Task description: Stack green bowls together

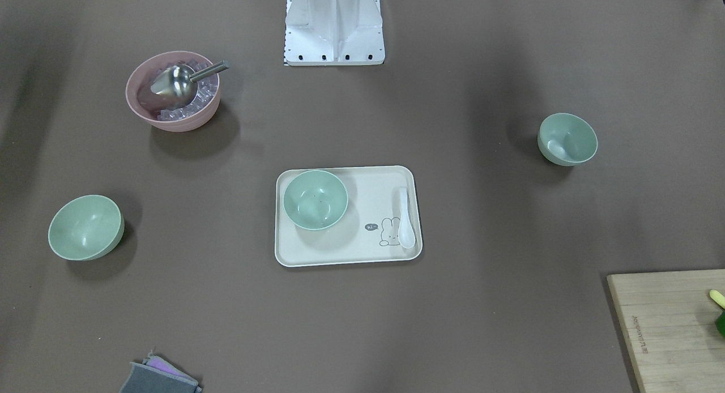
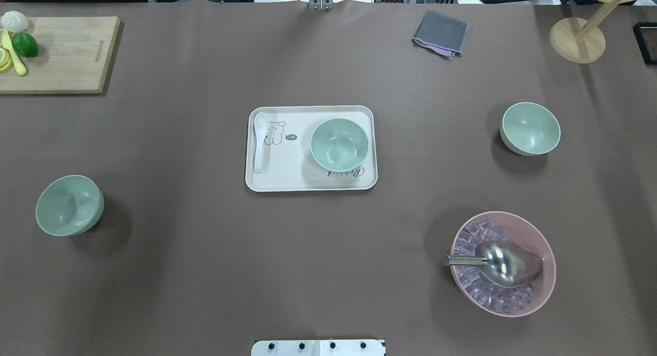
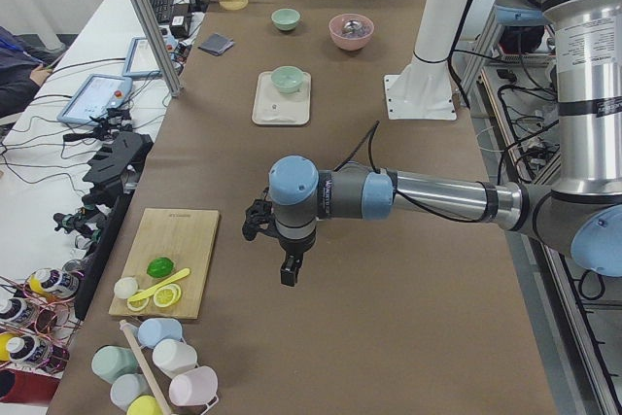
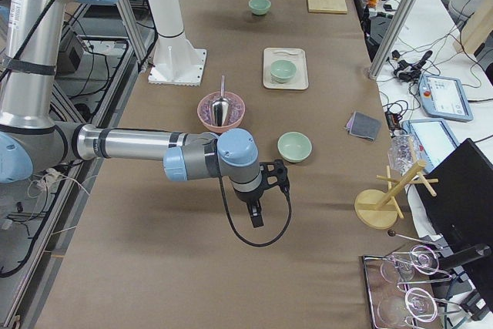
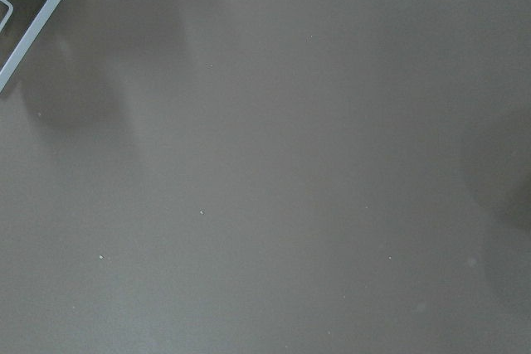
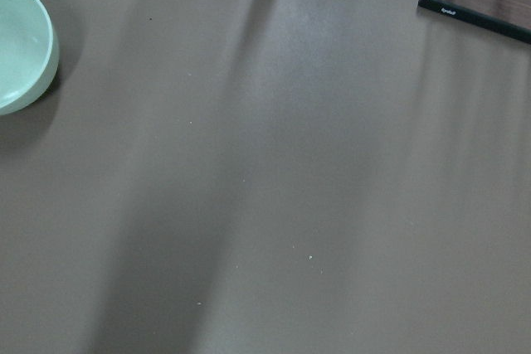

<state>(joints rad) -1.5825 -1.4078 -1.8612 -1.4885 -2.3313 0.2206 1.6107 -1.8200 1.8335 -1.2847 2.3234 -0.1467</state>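
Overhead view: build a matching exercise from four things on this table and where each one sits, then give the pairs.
Things:
1. spoon
2. scoop
3. lime
4. grey cloth

Places:
A. on the cutting board
B. in the pink bowl, on ice cubes
C. on the tray, beside a green bowl
D. straight on the table, near its far edge

Pairs: 1-C, 2-B, 3-A, 4-D

"hi" bubble on tray [image 1: 346, 249]
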